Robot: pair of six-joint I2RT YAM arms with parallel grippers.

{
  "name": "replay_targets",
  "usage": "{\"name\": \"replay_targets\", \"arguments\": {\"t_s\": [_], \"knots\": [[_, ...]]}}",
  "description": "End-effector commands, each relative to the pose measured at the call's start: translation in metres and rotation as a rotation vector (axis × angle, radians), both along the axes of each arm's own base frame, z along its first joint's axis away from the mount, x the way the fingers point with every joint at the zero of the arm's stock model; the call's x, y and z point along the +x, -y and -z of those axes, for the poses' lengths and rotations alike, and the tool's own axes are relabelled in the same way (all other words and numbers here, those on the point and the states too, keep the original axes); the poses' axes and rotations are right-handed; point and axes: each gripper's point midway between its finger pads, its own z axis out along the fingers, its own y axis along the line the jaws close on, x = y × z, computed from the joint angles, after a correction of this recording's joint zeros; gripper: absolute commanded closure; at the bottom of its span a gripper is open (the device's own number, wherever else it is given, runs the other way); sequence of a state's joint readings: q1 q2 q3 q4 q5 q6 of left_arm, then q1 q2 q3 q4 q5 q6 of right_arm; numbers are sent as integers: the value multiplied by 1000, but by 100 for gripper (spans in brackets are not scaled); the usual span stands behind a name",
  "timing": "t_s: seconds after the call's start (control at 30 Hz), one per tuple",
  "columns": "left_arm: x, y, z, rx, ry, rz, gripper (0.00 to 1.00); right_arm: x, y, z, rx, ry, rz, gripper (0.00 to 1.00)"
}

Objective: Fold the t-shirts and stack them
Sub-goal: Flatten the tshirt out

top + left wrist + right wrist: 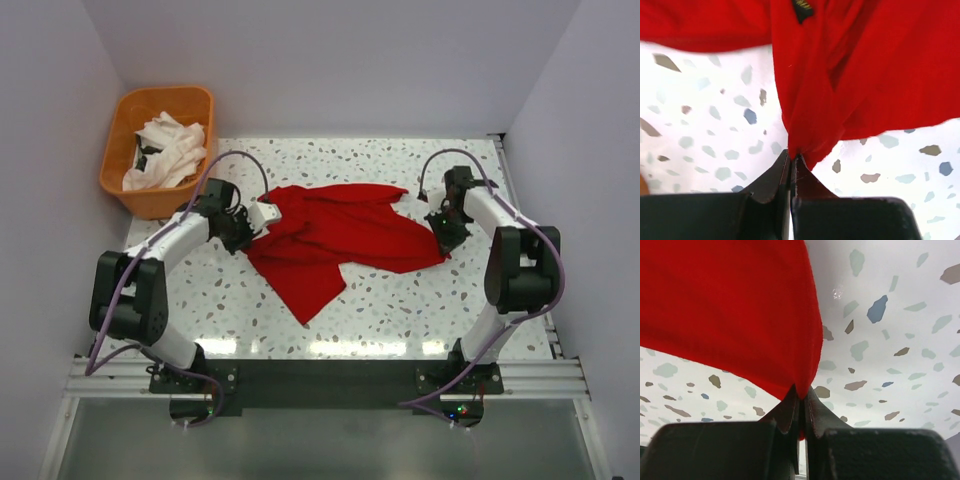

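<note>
Both tools are closed on cloth, so your step in hand is, I judge, to stretch the red t-shirt flat before the first fold.

From the top camera, the left tool [255, 222] grips the left edge of the red t-shirt [340, 235] and the right tool [440, 232] grips its right edge. The shirt lies wrinkled in the middle of the bench [420, 305]. Its long axis runs left to right between the two tools, and one flap points toward the near edge. The white t-shirts [170, 150] wait in the orange basket [150, 200] at the far left corner.

In the left wrist view, the left tool [791, 160] has its jaws pressed together on a bunched fold of red cloth [865, 75]. A dark label [802, 9] shows beyond the grip, so perhaps the neck is on this side, but the view is too close to be sure.

In the right wrist view, the right tool [801, 392] is closed tight on a thin edge of the shirt [725, 305], just above the bench [890, 340].

Pull the two ends apart evenly along that left-right line and stay low. The right grip is small, so a hard tug may slip it free.
</note>
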State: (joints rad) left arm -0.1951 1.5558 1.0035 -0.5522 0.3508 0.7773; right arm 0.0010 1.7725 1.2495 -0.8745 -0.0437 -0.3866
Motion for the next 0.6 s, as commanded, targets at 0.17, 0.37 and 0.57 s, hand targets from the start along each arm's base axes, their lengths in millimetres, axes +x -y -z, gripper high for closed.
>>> {"name": "replay_targets", "arguments": {"t_s": [0.17, 0.37, 0.57], "knots": [[29, -6, -24, 2, 46, -60, 42, -10, 4, -10, -21, 1, -55, 88], [-15, 36, -72, -144, 89, 189, 16, 4, 14, -38, -20, 79, -52, 34], [-108, 90, -34, -139, -100, 406, 17, 3, 21, -49, 18, 71, -86, 37]]}}
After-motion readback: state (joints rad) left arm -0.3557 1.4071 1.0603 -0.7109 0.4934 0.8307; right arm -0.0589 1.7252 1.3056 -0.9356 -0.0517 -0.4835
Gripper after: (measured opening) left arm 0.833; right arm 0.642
